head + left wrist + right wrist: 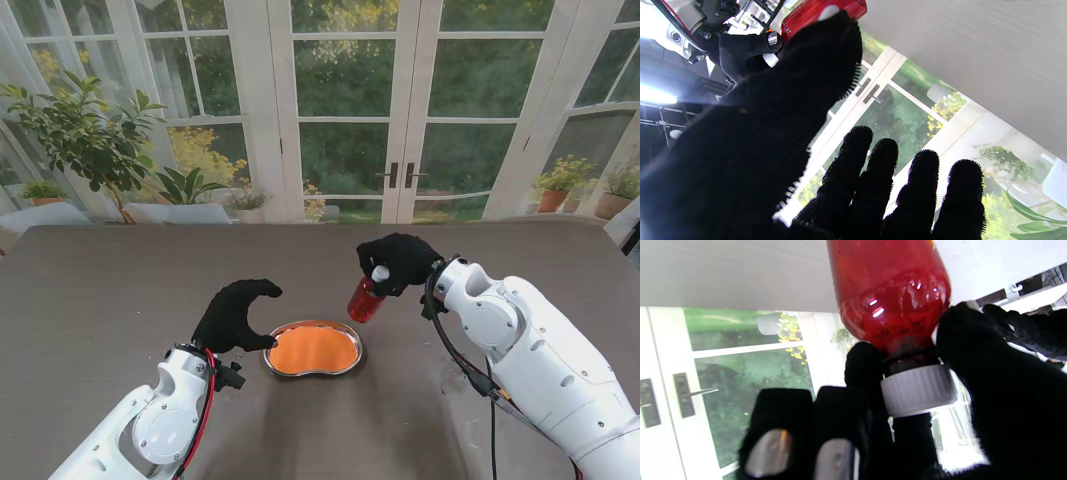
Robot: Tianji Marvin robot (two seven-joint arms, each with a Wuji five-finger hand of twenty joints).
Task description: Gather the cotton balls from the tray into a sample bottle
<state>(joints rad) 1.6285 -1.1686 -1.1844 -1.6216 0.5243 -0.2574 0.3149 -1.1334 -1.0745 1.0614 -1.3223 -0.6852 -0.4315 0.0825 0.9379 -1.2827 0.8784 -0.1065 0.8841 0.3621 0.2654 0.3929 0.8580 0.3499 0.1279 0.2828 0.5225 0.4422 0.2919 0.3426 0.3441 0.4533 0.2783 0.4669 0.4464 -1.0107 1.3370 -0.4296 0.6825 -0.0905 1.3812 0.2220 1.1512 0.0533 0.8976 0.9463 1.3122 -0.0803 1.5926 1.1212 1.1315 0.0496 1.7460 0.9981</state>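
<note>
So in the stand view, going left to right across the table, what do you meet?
Left hand, open and curled beside the tray → kidney-shaped tray with orange contents → red bottle with a white cap, tilted → right hand, shut on the bottle's neck and cap end.

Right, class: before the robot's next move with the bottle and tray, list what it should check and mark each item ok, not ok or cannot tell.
1. Bottle held: ok, the right robot hand grips it at the cap end, tilted.
2. Cap off for filling: not ok, the white cap is on.
3. Left robot hand free: ok, open, holding nothing, beside the tray.
4. Tray within reach: ok, it lies on the table between both arms.
5. Cotton balls in tray: cannot tell, only an orange surface shows.
</note>
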